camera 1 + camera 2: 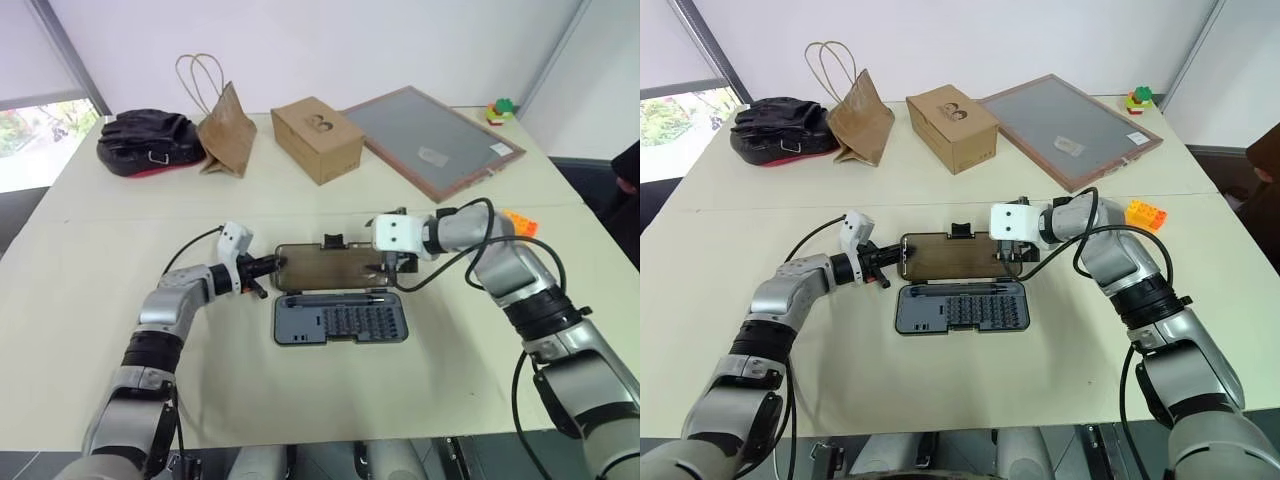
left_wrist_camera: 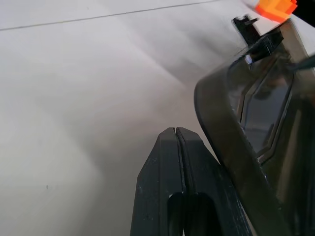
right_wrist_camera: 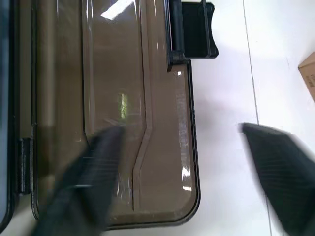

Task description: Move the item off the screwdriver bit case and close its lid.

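Observation:
The screwdriver bit case lies open mid-table: its dark base [image 1: 340, 320] with rows of bits is nearest me, and the brown lid [image 1: 330, 268] lies flat behind it, black latch [image 1: 333, 241] on the far edge. The item, an orange-and-yellow brick [image 1: 518, 222], rests on the table to the right, apart from the case. My left gripper [image 1: 270, 266] is shut, its tip against the lid's left end [image 2: 261, 123]. My right gripper [image 3: 187, 177] is open at the lid's right end, one finger [image 3: 93, 172] over the lid, the other over the table.
Along the back of the table stand a black bag [image 1: 148, 142], a brown paper bag [image 1: 227, 130], a cardboard box [image 1: 316, 138], a framed grey board [image 1: 435, 140] and a green-red-yellow toy [image 1: 500, 110].

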